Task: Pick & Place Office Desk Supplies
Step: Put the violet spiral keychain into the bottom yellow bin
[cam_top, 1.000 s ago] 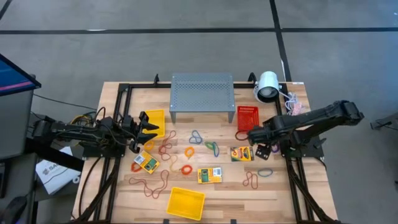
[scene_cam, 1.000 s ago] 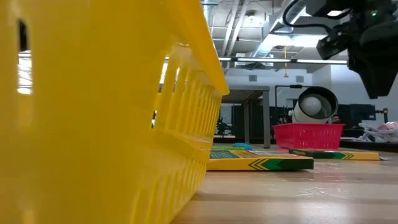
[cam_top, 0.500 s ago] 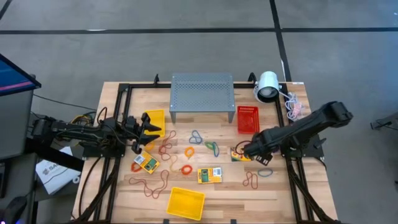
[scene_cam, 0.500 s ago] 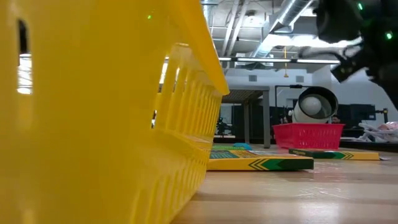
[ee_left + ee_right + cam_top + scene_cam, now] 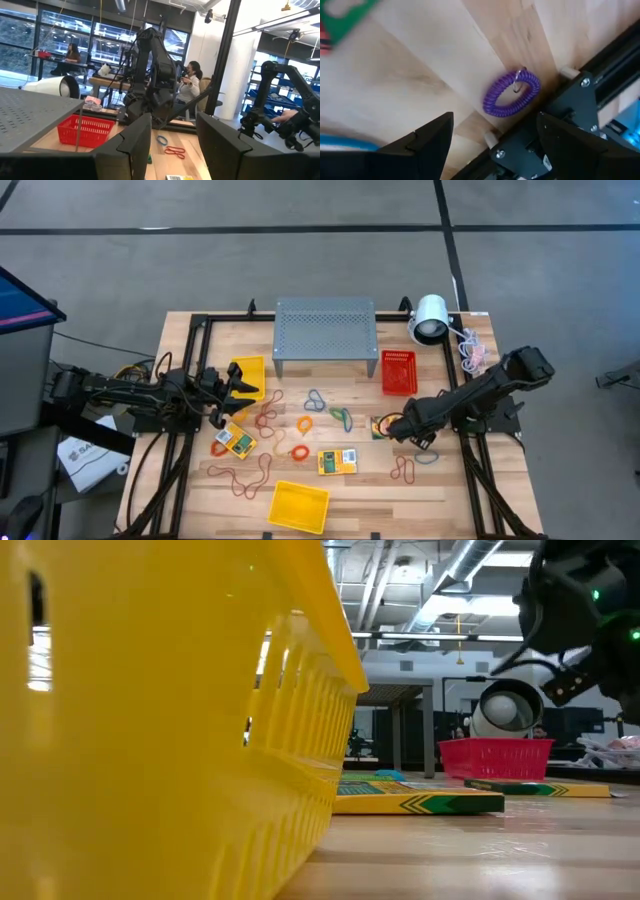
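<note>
Crayon boxes (image 5: 337, 461) and rubber-band loops (image 5: 301, 423) lie scattered over the middle of the wooden table (image 5: 440, 490). The boxes look light, flat and stiff, likely best pinched across their narrow width; lying so flat, they give the fingers little edge to catch. The bands are thin, limp and low to the surface (probably the harder pick), and one would have to be nipped at a single strand.

The right gripper (image 5: 392, 427) is low over the table beside the crayon box (image 5: 379, 426) nearest the right arm, with a blue band (image 5: 428, 457) close by. Its wrist view shows both fingers (image 5: 432, 140) spread apart with nothing between them, and a purple coil (image 5: 511, 93) at the table's edge beyond.

The left gripper (image 5: 238, 387) waits over the yellow basket (image 5: 256, 362) at the table's left, its fingers (image 5: 127, 145) parted and empty.

As for containers: that basket shows nothing inside where it is visible, the second yellow basket (image 5: 299, 506) at the front edge looks empty, and the red basket (image 5: 398, 371) beside the grey stand (image 5: 324, 326) seems empty too.
</note>
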Available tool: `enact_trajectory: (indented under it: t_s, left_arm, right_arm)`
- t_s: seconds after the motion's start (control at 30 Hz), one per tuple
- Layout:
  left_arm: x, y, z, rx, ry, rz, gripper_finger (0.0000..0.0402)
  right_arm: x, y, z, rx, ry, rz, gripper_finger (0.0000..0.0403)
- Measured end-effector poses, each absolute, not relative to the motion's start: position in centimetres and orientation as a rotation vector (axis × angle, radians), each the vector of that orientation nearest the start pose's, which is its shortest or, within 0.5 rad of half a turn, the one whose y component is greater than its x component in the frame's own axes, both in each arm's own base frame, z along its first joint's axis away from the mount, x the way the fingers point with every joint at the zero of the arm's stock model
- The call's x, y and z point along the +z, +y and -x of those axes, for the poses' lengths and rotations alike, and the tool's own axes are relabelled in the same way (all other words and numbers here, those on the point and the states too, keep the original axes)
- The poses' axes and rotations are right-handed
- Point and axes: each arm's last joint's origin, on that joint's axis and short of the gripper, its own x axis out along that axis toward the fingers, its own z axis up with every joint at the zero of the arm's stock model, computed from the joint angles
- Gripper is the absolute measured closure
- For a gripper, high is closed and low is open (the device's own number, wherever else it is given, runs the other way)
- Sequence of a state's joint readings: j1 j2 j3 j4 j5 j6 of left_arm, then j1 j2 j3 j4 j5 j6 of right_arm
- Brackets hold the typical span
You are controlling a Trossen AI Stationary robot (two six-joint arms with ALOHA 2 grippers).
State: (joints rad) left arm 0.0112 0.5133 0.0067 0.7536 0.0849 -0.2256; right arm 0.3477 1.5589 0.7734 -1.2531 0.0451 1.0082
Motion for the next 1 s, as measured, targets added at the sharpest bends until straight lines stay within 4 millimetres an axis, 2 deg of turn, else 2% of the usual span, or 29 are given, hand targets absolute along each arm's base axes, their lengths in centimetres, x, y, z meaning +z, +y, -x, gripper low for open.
enact_trajectory:
  t_s: [0.13,0.27,0.43,0.67,0.9,1.0]
  left_arm:
    - [19.1,-0.2,-12.7,-0.108,-0.242,0.214,0.0247]
    - [19.2,-0.4,-12.7,-0.126,-0.247,0.215,0.0247]
    - [19.2,-0.6,-12.7,-0.143,-0.246,0.218,0.0247]
    - [19.1,-0.8,-12.6,-0.157,-0.244,0.219,0.0247]
    - [19.2,-0.8,-12.6,-0.157,-0.244,0.219,0.0247]
    - [19.2,-0.8,-12.6,-0.157,-0.244,0.219,0.0247]
  right_arm:
    - [13.8,6.4,-18.2,-0.848,1.875,-0.241,0.0121]
    - [12.3,6.7,-18.7,-0.831,1.909,-0.231,0.0121]
    - [11.4,6.8,-18.9,-0.814,1.96,-0.199,0.0121]
    - [12.4,7.3,-18.6,-0.81,1.875,-0.258,0.0121]
    - [13.8,8.3,-18.6,-0.71,1.662,-0.443,0.0121]
    - [14.0,8.3,-18.0,-0.736,1.647,-0.466,0.0121]
